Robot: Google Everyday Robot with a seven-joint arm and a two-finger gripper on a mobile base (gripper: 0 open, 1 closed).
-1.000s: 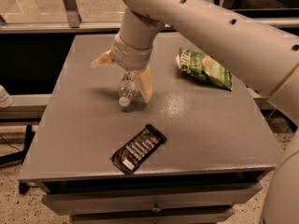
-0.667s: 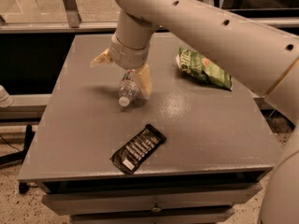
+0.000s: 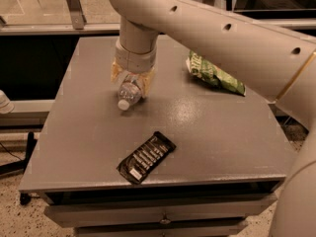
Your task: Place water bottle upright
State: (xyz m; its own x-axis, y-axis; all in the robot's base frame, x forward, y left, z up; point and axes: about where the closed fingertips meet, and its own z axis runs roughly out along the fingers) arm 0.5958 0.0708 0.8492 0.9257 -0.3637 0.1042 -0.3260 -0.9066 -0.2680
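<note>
The water bottle is a small clear ribbed plastic bottle lying on its side on the grey table, its white cap pointing toward the front left. My gripper has come down from above onto the bottle's upper body. Its tan fingers stand on either side of the bottle and are closing toward it. The wrist hides the bottle's base and label.
A green chip bag lies at the back right of the table. A black snack packet lies near the front edge. My arm stretches across the upper right. A drawer front shows below the tabletop.
The fingers were spread wide over the bottle before; now they are drawing in toward its sides. The gripper is at about the same height. The bottle has turned a little, its cap shifting left.
</note>
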